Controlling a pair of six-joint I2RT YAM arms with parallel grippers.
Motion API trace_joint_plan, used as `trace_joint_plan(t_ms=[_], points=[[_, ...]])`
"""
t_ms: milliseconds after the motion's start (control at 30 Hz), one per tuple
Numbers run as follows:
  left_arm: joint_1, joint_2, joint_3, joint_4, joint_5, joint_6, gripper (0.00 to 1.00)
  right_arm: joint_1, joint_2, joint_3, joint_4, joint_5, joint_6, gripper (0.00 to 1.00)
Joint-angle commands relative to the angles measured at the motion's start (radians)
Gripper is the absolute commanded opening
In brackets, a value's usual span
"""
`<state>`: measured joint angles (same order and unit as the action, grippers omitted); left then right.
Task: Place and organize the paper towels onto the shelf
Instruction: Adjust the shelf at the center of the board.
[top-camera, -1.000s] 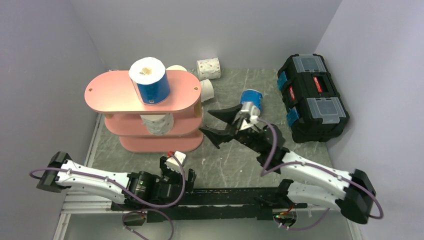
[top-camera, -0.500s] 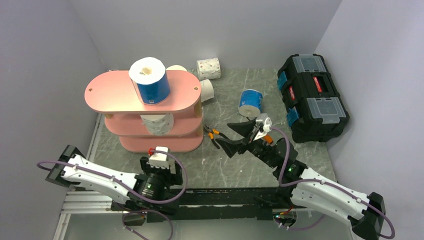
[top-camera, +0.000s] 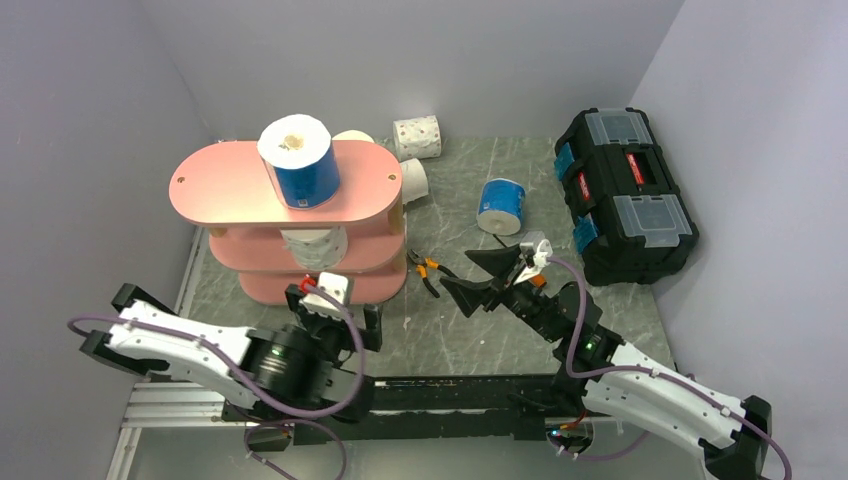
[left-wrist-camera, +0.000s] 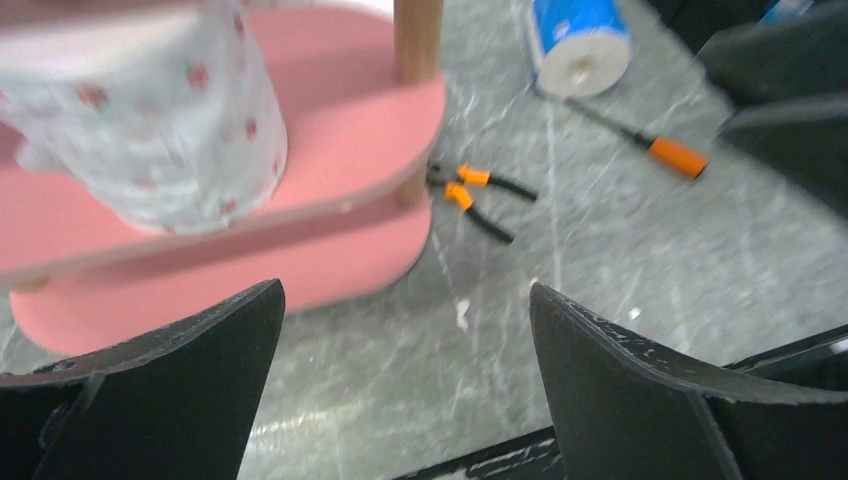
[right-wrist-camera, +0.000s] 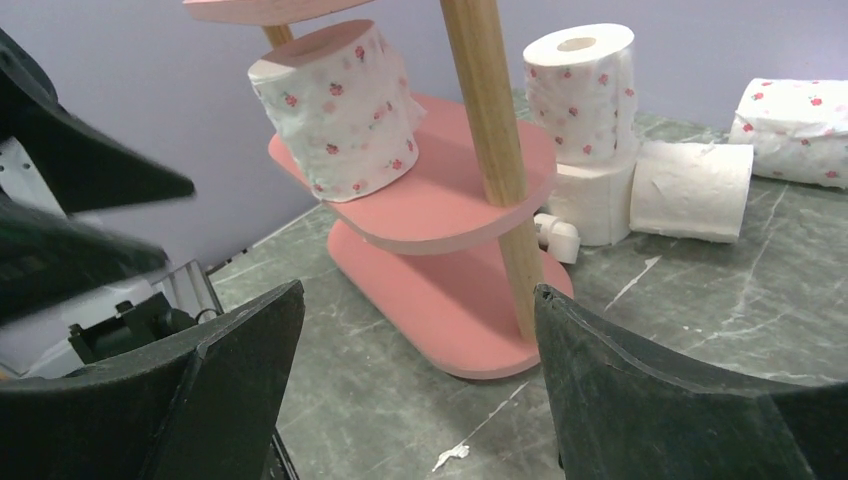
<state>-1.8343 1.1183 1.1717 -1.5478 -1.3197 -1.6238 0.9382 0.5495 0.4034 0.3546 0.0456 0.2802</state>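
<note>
Table: a grey marbled top (top-camera: 520, 160) carried the pink shelf (top-camera: 230, 185) on the left and a black toolbox (top-camera: 625, 195) on the right.
Top board: a blue-wrapped roll (top-camera: 298, 162) stood upright.
Middle board: a speckled roll (right-wrist-camera: 340, 110) sat there.
Behind the shelf: a stacked speckled roll (right-wrist-camera: 580, 80) stood on a plain white roll (right-wrist-camera: 590, 200). Beside them a sideways white roll (right-wrist-camera: 692, 190) and a far speckled roll (right-wrist-camera: 795, 118) lay on the table.
Mid-table: a second blue roll (top-camera: 501, 206) lay on its side, with a screwdriver (left-wrist-camera: 676, 155) and pliers (top-camera: 428, 268) near it.

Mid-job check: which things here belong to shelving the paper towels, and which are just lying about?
Job: shelf; blue roll on top board; speckled roll on middle board; blue roll on table; speckled roll by back wall; white roll lying beside shelf; stacked rolls behind shelf.
Lying about: black toolbox; pliers; screwdriver.
</note>
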Motion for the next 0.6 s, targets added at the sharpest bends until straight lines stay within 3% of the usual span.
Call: trace_joint_plan(t_ms=[0, 100, 167, 267, 400, 567], points=[[-0.007, -0.076, 0.173, 0.244, -0.156, 0.574, 0.99, 0.005, -0.018, 0.013, -0.01, 0.024, -0.018, 0.87], [-0.006, -0.127, 0.206, 0.637, -0.202, 1.13, 0.99, 0.005, -0.019, 0.018, -0.012, 0.026, -0.025, 0.87], [0.015, -0.16, 0.214, 0.829, -0.235, 1.319, 0.99, 0.004, -0.014, 0.021, -0.017, 0.028, -0.024, 0.87], [0.077, -0.204, 0.257, 0.803, -0.245, 1.323, 0.99, 0.004, 0.017, 0.027, -0.019, 0.042, -0.013, 0.87], [0.108, -0.29, 0.2, 1.04, -0.311, 1.564, 0.99, 0.005, 0.075, 0.038, -0.006, 0.085, 0.006, 0.87], [0.129, -0.347, 0.229, 1.098, -0.309, 1.647, 0.99, 0.003, 0.178, 0.056, 0.052, 0.162, 0.011, 0.87]])
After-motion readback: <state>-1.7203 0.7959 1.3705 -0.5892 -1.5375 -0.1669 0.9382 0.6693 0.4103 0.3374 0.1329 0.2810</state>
